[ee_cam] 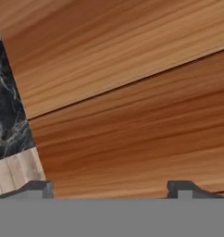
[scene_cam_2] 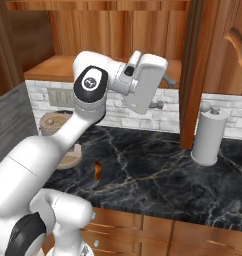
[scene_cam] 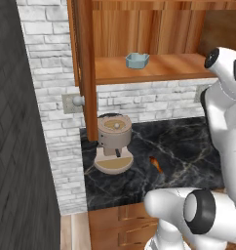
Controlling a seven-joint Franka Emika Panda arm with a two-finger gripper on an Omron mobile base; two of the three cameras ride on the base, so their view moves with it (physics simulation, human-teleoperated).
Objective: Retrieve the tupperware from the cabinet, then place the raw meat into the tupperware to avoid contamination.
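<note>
The tupperware [scene_cam: 137, 60] is sitting on the plank shelf of the open cabinet [scene_cam: 154, 68], towards its left end, while the raw meat [scene_cam: 156, 165] is lying on the black marble counter [scene_cam: 188, 146] just to the right of the beige coffee machine [scene_cam: 113, 144]. The arm is reaching up in front of the shelf, and the gripper [ee_cam: 116, 187] is standing wide with nothing between its fingertips [ee_cam: 37, 189], facing close wooden planks. A white paper towel holder [scene_cam_2: 209, 134] is standing on the counter's right.
</note>
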